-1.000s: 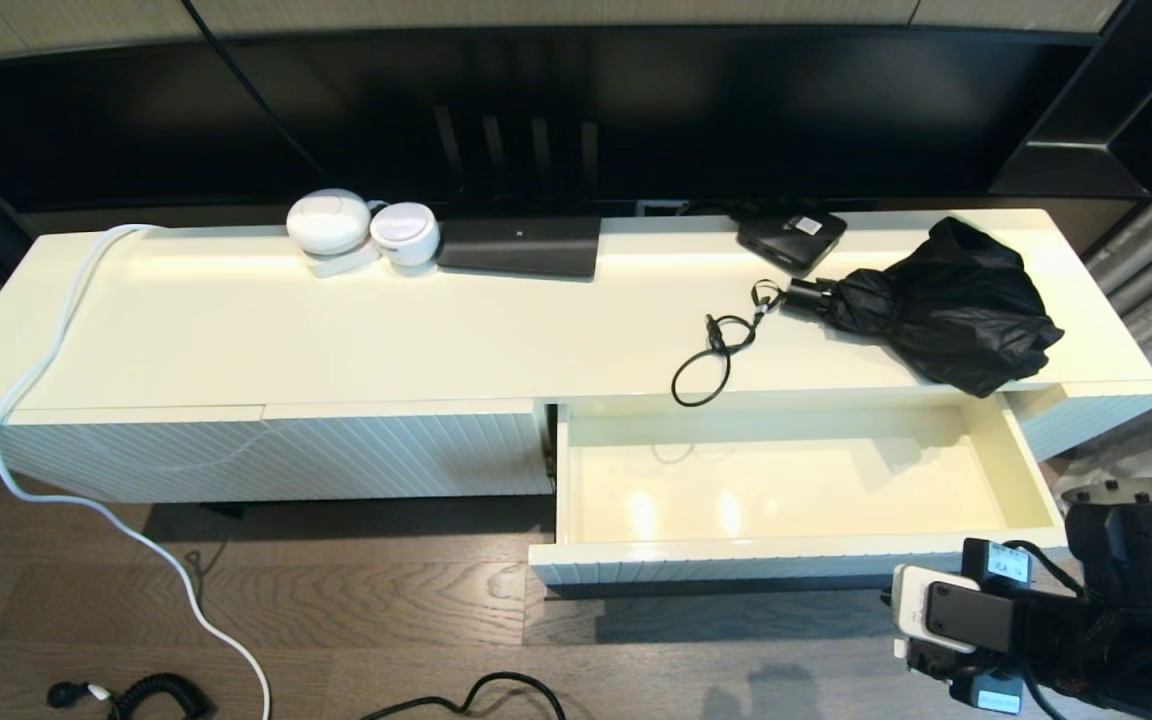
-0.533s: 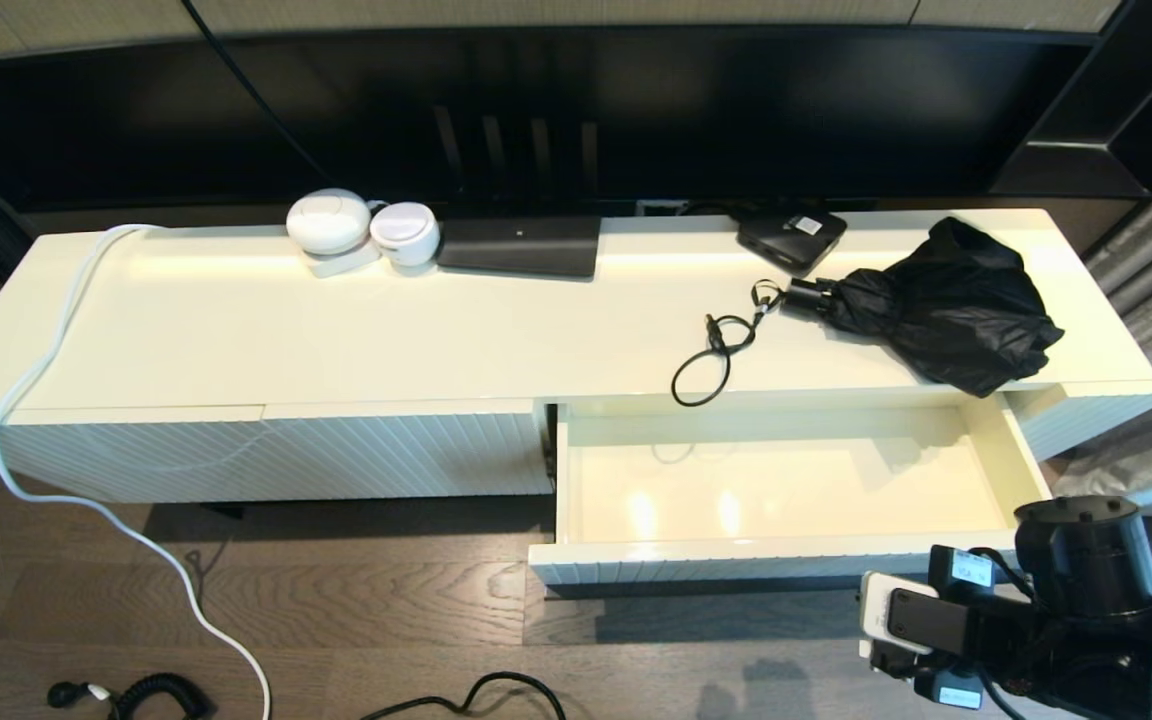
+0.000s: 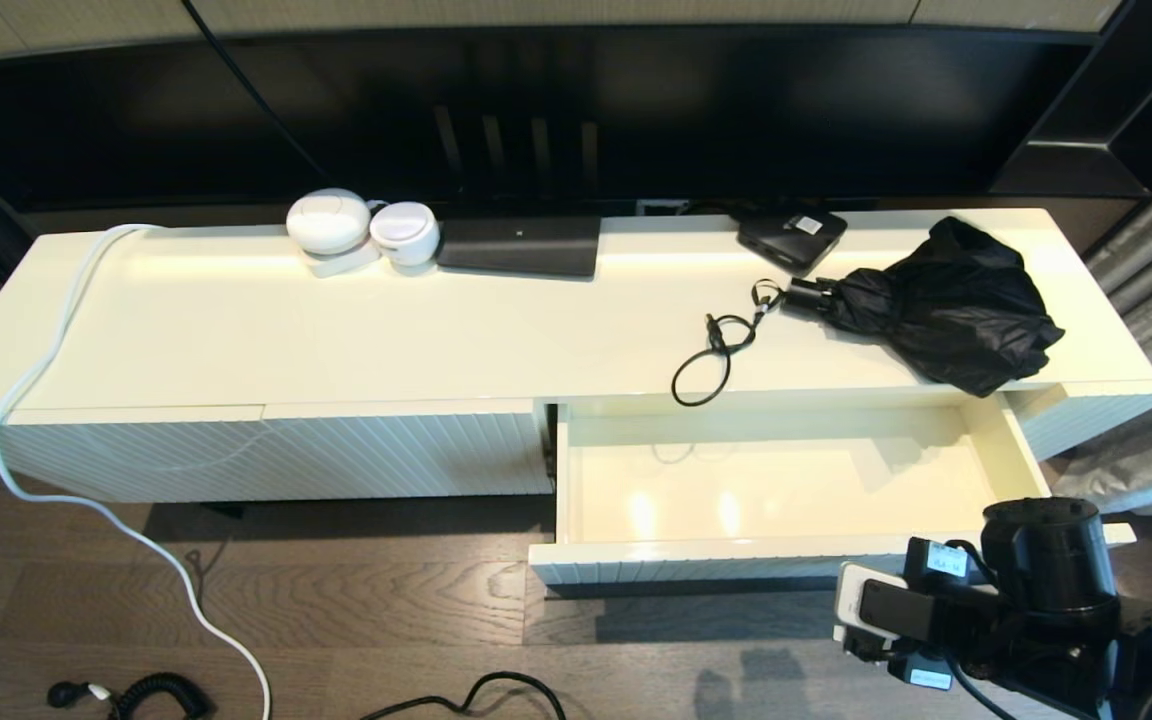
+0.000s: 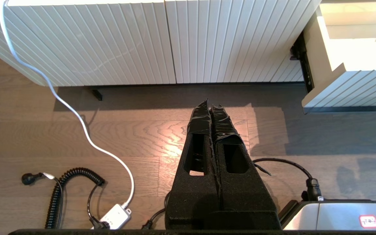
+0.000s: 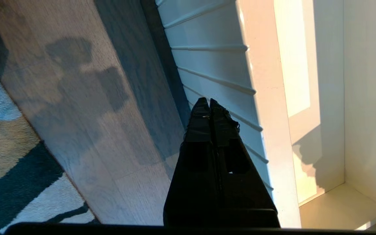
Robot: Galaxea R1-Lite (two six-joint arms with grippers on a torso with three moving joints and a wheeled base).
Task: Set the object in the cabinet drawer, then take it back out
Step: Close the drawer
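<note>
1. Head view: the cabinet drawer (image 3: 786,490) stands pulled out with nothing inside, and the folded black umbrella (image 3: 946,305) lies on the cabinet top (image 3: 336,330) just behind it.
2. Left wrist view: the left gripper (image 4: 211,103) hangs closed over the wooden floor (image 4: 77,137), parked.
3. Right wrist view: the right gripper (image 5: 207,101) is closed and holds nothing, beside the drawer's ribbed front.

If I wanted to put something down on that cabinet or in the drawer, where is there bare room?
The open cabinet drawer is empty throughout. The cabinet top is bare from the white cable across to the looped black cord. It is crowded at the right end, around the folded black umbrella and small black box, and along the back by the white pods and the black slab.
</note>
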